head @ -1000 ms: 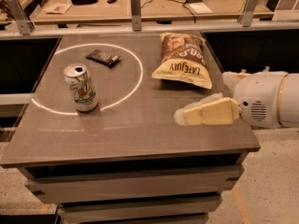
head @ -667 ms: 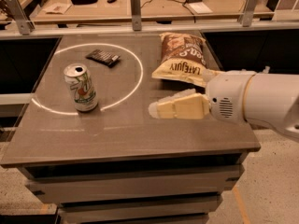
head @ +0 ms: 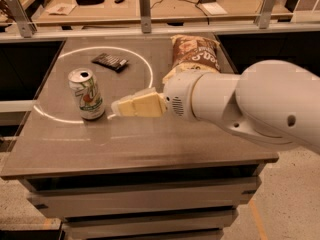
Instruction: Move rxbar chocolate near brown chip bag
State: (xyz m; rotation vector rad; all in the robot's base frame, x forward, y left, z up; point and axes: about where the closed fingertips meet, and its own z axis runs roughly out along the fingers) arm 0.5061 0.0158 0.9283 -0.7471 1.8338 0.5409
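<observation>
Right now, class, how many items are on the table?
3: soda can front left, rxbar chocolate behind it, brown chip bag back right. Pincer hovers beside the can; the arm may hide more.

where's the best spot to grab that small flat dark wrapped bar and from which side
The small flat dark wrapped bar lies flat on the brown table, so it is probably best to come straight down and pinch across its short width at mid-length. The beige gripper hovers nearer the camera, beside the white-green soda can.
</observation>
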